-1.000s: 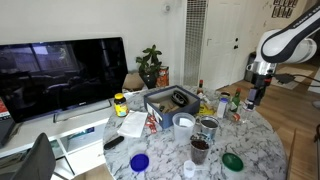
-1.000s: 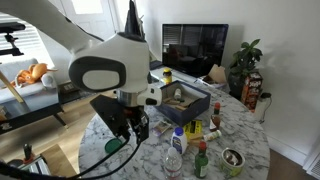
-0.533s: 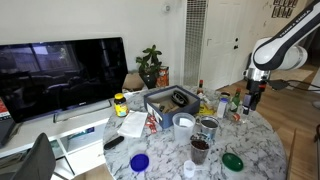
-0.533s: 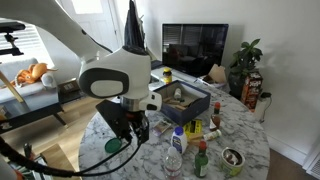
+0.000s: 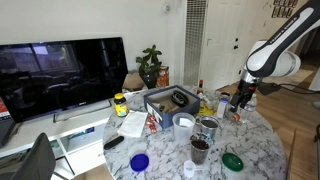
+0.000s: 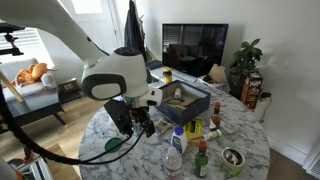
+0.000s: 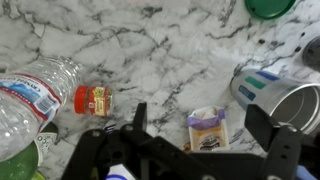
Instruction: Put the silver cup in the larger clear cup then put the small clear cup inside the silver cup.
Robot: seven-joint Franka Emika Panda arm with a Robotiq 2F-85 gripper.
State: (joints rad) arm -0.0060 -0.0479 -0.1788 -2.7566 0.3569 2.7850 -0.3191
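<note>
Over at the left, a dark television [image 5: 62, 75] stands behind the marble surface [image 5: 165, 160], with a blue lid [image 5: 139, 162] lying near the front edge. Around the middle stands the larger clear cup [image 5: 183, 125], upright. The silver cup [image 5: 208, 127] is just beside it on the right, still outside it. The small clear cup [image 5: 199, 150] sits in front of the pair, on its own. A green lid [image 5: 232, 161] lies further right. The claw [image 5: 240, 104] hangs over the bottles at the far right. In the wrist view its fingers [image 7: 139, 120] are spread apart and grip nothing, above a plastic bottle [image 7: 30, 95], a red jar [image 7: 93, 100] and a small packet [image 7: 208, 128].
</note>
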